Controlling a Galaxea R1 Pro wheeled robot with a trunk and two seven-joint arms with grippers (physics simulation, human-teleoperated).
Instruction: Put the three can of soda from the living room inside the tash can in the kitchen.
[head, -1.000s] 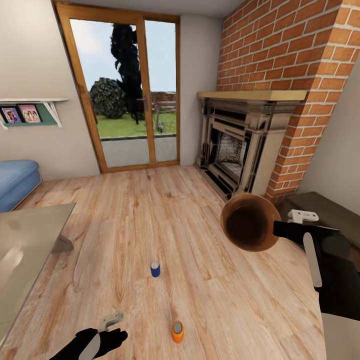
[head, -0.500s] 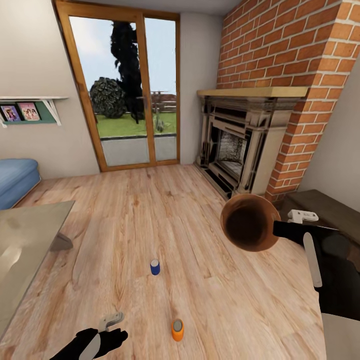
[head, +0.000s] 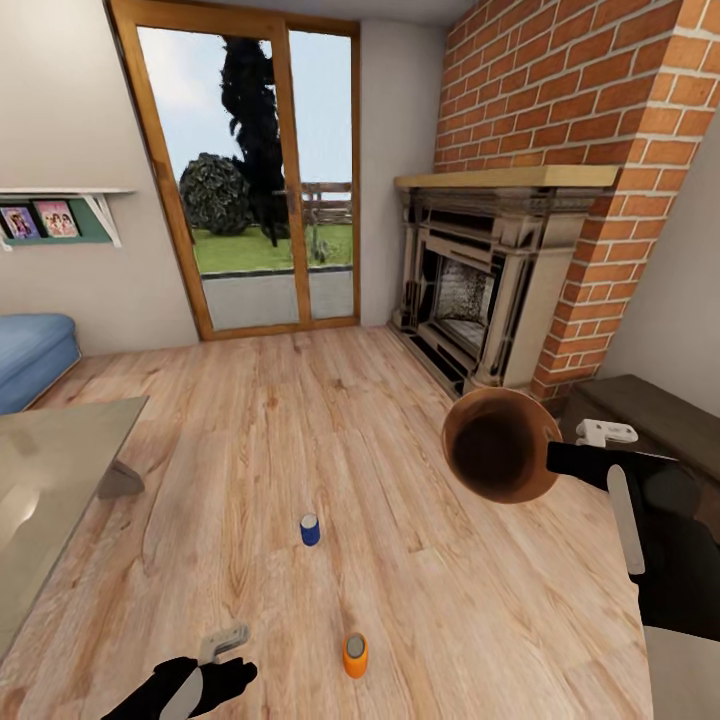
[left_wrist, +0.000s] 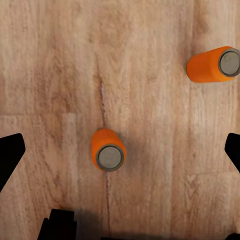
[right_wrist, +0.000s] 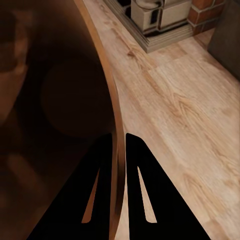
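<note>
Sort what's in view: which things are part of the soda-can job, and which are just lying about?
Job: blue soda can; two orange soda cans; trash can, held by the right gripper.

Lying about: glass table; blue sofa; fireplace; wall shelf.

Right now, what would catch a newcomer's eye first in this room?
Probably the round tapered bin with a brown inside, held in the air by its rim in the right tool near the red-brick fireplace. Then the small cans standing on the wood-plank floor: one dark blue, one orange.
</note>
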